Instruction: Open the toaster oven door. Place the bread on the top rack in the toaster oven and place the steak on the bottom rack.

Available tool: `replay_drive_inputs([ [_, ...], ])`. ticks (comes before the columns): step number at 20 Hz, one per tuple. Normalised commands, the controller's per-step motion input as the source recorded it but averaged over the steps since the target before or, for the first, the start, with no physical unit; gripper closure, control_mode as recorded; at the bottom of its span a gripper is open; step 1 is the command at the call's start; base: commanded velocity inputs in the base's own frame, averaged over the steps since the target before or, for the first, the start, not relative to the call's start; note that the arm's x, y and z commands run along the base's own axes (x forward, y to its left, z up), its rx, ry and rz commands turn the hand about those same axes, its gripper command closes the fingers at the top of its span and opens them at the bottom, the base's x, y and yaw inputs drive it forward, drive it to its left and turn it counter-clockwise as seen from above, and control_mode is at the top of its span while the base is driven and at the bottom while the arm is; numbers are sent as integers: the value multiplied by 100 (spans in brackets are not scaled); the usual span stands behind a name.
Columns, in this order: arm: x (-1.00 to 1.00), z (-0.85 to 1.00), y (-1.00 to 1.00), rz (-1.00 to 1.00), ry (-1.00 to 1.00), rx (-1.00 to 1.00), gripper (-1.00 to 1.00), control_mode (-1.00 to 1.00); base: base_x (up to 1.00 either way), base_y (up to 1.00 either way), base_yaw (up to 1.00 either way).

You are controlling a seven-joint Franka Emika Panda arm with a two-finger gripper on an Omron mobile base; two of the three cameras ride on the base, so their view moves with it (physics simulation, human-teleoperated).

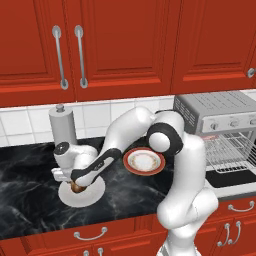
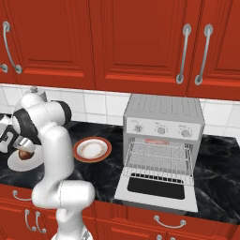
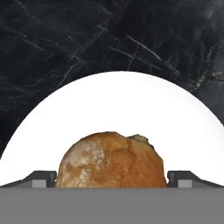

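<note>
Where the white robot arm reaches down to the left side of the black marble counter (image 1: 30, 195), its claw (image 3: 112, 177) hangs right over a brown, lumpy roll of bread (image 3: 111, 159). Seen from the hand camera, the claw is wide open, one dark fingertip (image 3: 41, 178) on each side of the roll and neither clearly touching it. The roll sits on a plain white plate (image 3: 122, 109), which rests flat on the counter near its front edge. Just beyond that plate, toward the wall, stands a pale grey upright cylinder with a small knob on top (image 1: 62, 125). To the right of the white plate, a little farther back, lies a second plate with a red rim and a patterned cream centre (image 2: 92, 149). Farther right stands the silver-grey toaster oven (image 2: 164, 115), boxy, with three small knobs in a row across its front. Its door (image 2: 157, 189) is dropped fully open, lying flat toward the counter's front with its dark glass window facing up. Inside, wire racks (image 2: 159, 161) show as thin silver grids, though the upper and lower shelves are hard to tell apart. White tiles line the wall behind, and red cabinets with silver handles (image 2: 122, 42) hang above.
</note>
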Motion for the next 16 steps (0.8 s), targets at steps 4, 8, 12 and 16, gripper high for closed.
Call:
replay_drive_inputs([
  [4, -7, 1, -21, 0, 0, 0, -100, -100, 0, 0, 0],
  [8, -6, 7, -32, 0, 0, 0, -100, -100, 0, 0, 0],
  [12, -5, 7, -33, 2, 0, 3, -100, -100, 0, 0, 0],
  [16, -10, 19, -26, 4, -1, 8, -100, -100, 0, 0, 0],
])
